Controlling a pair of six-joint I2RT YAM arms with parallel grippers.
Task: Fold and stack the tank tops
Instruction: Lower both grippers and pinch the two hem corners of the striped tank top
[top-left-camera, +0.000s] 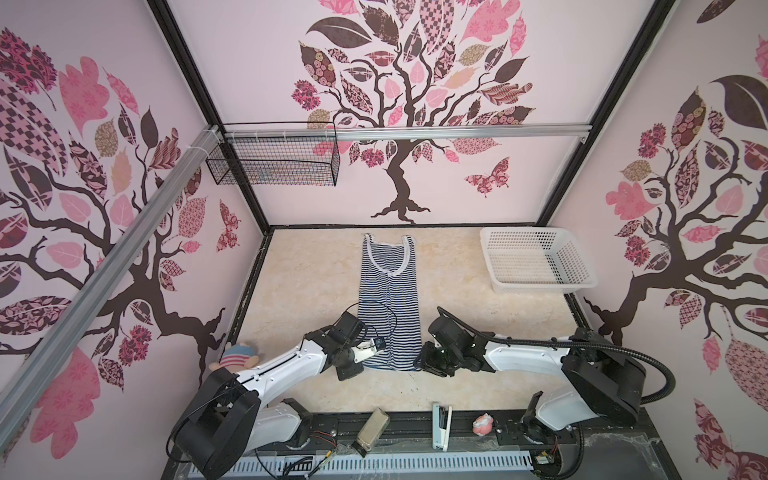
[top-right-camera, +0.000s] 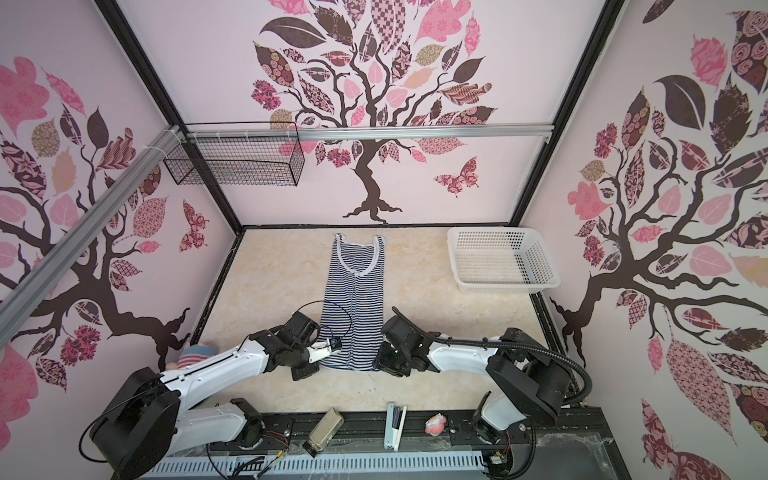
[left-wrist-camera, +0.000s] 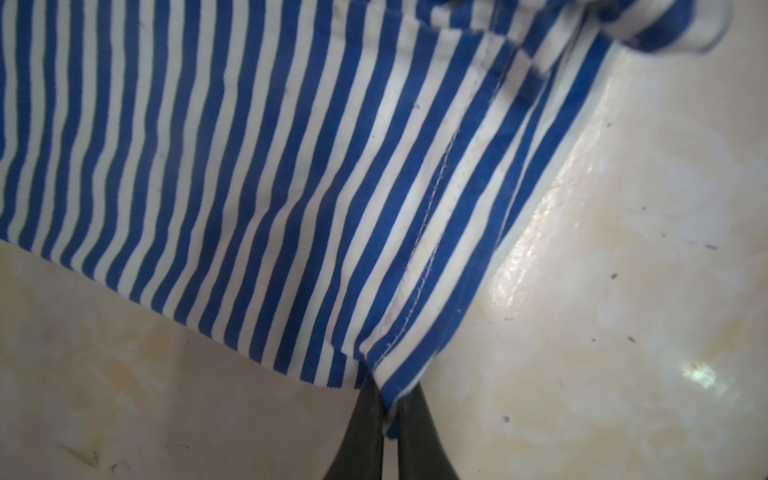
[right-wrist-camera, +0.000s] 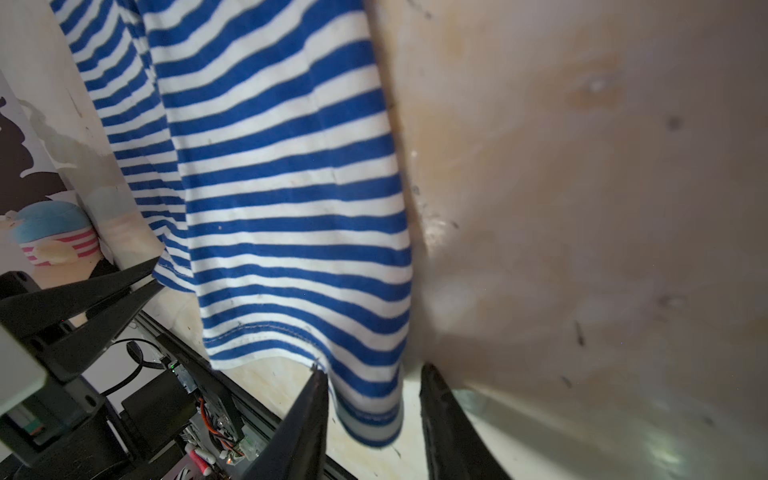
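Left tool (left-wrist-camera: 389, 409) first, hard up against its wrist lens: jaws pressed together on one hem corner of the tank top (left-wrist-camera: 257, 158), with the stitched edge running straight into the pinch. A fold gets steered from a corner, which would explain why the bite sits at the very tip and not on the body of the cloth.

Over to the right tool (right-wrist-camera: 373, 368): jaws apart, the other hem corner hanging down between them. It's lined up for a bite that hasn't been taken yet. The right wrist view also catches the left tool's pinch across the hem, so the two tools flank the bottom edge, one at each corner.

In both top views the tank top lies lengthwise on the desk (top-left-camera: 307, 266), hem at the tools, straps stretching away from them toward the far wall. It looks narrow, with a line down the middle, so I'd judge the sides are already folded in. Holding both hem corners fits carrying the hem away from the tools, up to the straps. The risk, as I read it: if the lift comes before the right tool closes, the hem goes up skewed.

Basket (top-left-camera: 540, 284) waits beyond the right tool, well apart.
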